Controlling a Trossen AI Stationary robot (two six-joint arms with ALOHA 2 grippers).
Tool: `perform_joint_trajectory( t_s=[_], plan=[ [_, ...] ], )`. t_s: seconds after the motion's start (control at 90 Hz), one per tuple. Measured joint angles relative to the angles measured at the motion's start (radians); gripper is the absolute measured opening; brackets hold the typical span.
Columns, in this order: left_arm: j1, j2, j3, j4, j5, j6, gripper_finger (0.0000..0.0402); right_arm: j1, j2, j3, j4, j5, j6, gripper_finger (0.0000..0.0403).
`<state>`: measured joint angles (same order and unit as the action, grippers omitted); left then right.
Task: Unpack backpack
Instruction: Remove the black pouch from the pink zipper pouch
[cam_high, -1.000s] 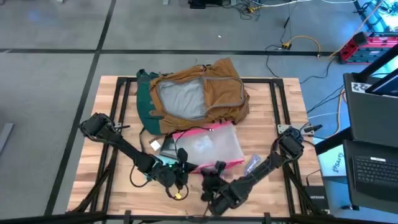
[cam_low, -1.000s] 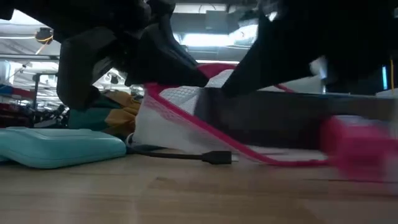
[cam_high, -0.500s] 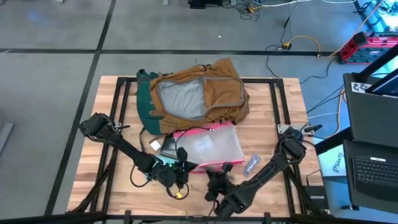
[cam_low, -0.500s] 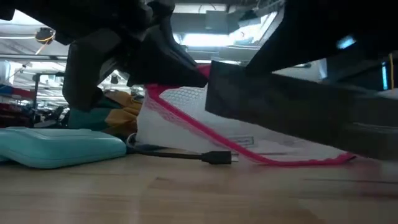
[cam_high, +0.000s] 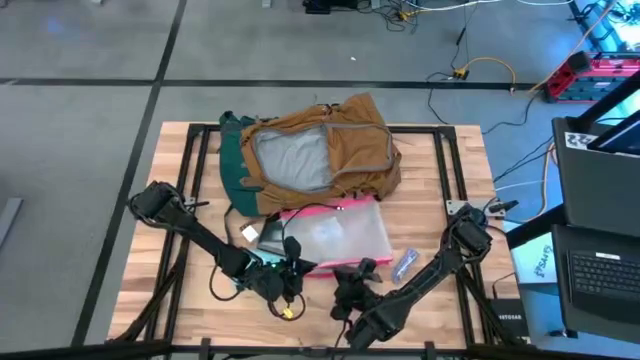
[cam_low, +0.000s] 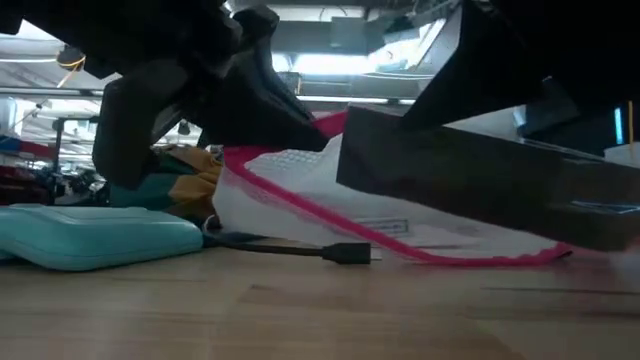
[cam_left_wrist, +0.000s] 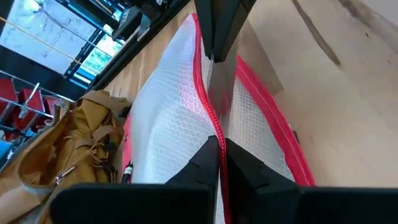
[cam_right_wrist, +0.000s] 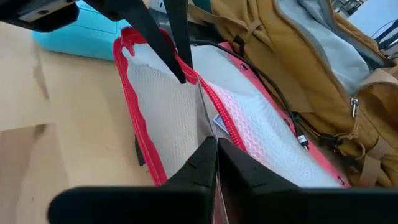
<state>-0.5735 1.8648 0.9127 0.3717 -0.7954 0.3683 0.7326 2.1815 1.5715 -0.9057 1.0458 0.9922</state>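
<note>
Your left pincer pinches the edge of the open pink-edged pouch, and your right pincer holds a thin flat item at the pouch's mouth. The backpack lies open behind it. Next, draw the thin flat item out of the pouch with the right pincer.

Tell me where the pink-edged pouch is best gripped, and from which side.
Grip the pouch on its pink zip edge, coming from the table's near side. That edge stands up as a thin ridge, facing away from the backpack. The left gripper already pinches it there, jaws shut.
</note>
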Motion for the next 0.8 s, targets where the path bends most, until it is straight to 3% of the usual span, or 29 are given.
perform_joint_trajectory(
  t_s=[0.8],
  plan=[
    [0.0, 0.0, 0.0, -0.002, -0.001, -0.006, 0.0, 0.046, 0.0, 0.018, -0.022, -0.007, 0.007, 0.0]
  ],
)
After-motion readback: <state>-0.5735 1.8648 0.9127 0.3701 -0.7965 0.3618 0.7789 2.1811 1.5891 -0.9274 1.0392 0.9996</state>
